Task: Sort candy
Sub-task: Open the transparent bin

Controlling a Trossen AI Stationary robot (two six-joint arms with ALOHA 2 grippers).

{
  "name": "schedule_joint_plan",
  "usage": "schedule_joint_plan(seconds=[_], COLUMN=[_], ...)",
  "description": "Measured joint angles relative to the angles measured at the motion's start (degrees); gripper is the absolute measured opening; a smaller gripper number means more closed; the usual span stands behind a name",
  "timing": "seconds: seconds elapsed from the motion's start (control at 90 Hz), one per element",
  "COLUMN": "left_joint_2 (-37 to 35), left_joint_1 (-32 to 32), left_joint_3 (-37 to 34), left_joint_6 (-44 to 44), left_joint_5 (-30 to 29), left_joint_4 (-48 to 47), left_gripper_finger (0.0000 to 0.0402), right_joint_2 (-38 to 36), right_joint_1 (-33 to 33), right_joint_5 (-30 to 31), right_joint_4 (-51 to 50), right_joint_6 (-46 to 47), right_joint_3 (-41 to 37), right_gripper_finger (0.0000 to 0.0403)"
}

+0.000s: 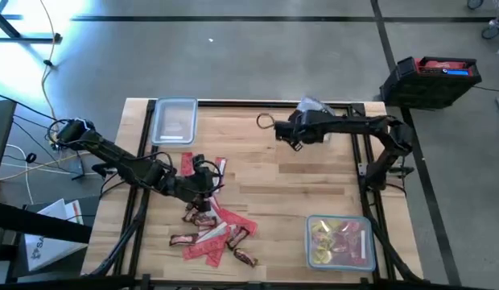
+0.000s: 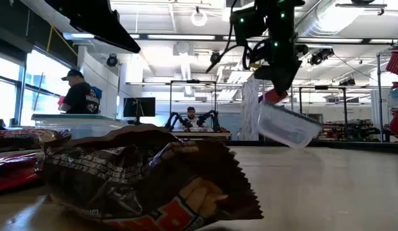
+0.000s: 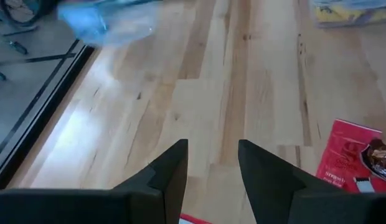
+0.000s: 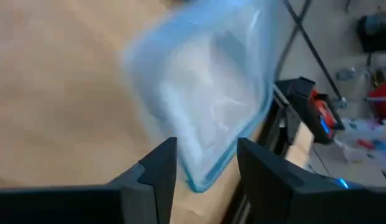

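Observation:
The candy (image 1: 213,225) lies in a loose pile of red packets and dark brown mini bars near the table's front left; one dark bar (image 2: 141,179) fills the low view's foreground. My left gripper (image 1: 209,173) hovers open above the pile's far edge, nothing between its fingers (image 3: 211,168); a red packet (image 3: 348,155) lies beside it. At the far middle my right gripper (image 1: 302,122) is open, with a clear plastic container (image 2: 289,125) in the air by its fingers. My right gripper's two fingers stand wide apart and do not grip the clear container's rim (image 4: 202,177). The container is tilted below the gripper (image 2: 276,90), clear of the table. Whether one finger is inside the container, I cannot tell.
Another clear container (image 1: 173,121) stands at the far left corner. A container (image 1: 340,240) with yellow and pink sweets stands at the near right. Bare wood lies in the table's middle (image 1: 290,185). A black box (image 1: 430,76) sits on the floor beyond the far right corner.

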Motion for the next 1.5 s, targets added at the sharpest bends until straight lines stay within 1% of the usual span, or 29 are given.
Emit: schedule_joint_plan(seconds=[0.133,0.233,0.344,0.422,0.511,0.578,0.711,0.811,0.867,0.933,0.978,1.078,1.156,1.233,1.333,1.5], left_joint_2=[0.0,0.0,0.0,-0.02,-0.02,-0.02,0.07,0.11,0.12,0.12,0.13,0.21,1.02,2.39,5.13,11.4], left_joint_1=[0.0,0.0,0.0,0.0,0.0,0.36,1.26,2.12,2.49,2.99,3.39,4.17,5.24,6.96,9.78,15.77], left_joint_3=[0.0,0.0,0.0,0.0,0.0,0.0,0.0,0.0,0.0,0.0,0.0,0.0,0.0,0.0,0.0,0.0], left_joint_6=[0.45,0.48,0.47,0.5,0.53,0.58,1.44,1.52,1.53,1.52,1.56,1.34,-1.54,-4.03,-4.45,-3.71], left_joint_5=[-0.23,-0.26,-0.28,-0.31,-0.32,-0.34,-0.57,-1.09,-1.92,-2.88,-3.33,-2.69,-1.76,-0.21,1.6,1.62], left_joint_4=[-0.07,-0.06,-0.02,0.0,0.02,0.07,0.13,0.25,0.61,1.48,2.3,3.58,2.37,-0.18,-2.34,-1.43], left_gripper_finger=[0.0126,0.0126,0.0126,0.0126,0.0126,0.0126,0.0126,0.0126,0.0126,0.0126,0.0126,0.0126,0.0126,0.0126,0.0126,0.0126], right_joint_2=[-1.11,-1.8,-1.24,-0.1,1.25,2.18,3.82,3.47,3.49,3.5,3.47,2.81,1.63,-0.96,-3.97,-9.26], right_joint_1=[-3.9,-8.38,-14.03,-17.34,-19.36,-20.19,-20.27,-18.33,-16.79,-14.14,-12.06,-7.06,-3.38,0.24,4.99,14.88], right_joint_5=[2.43,2.22,1.89,-0.73,-4.08,-6.14,-9.55,-8.42,-7.77,-8.45,-9.74,-15.53,-17.6,-17.24,-15.37,-12.79], right_joint_4=[2.4,6.59,11.72,15.62,21.77,25.98,30.99,33.91,33.97,33.99,33.83,34.13,33.86,33.81,30.98,25.15], right_joint_6=[-2.4,-5.88,-9.47,-11.77,-14.76,-15.95,-14.72,-14.38,-13.24,-12.44,-12.41,-11.42,-11.26,-10.21,-7.88,2.4], right_joint_3=[-0.04,-0.04,-0.04,-0.08,-1.72,-4.04,-9.09,-11.88,-12.39,-12.29,-11.71,-9.95,-8.93,-8.39,-8.98,-12.3], right_gripper_finger=[0.0139,0.0136,0.0122,0.0109,0.0095,0.0086,0.0068,0.0053,0.0045,0.0035,0.0029,0.0019,0.0012,0.0005,0.0001,0.0])
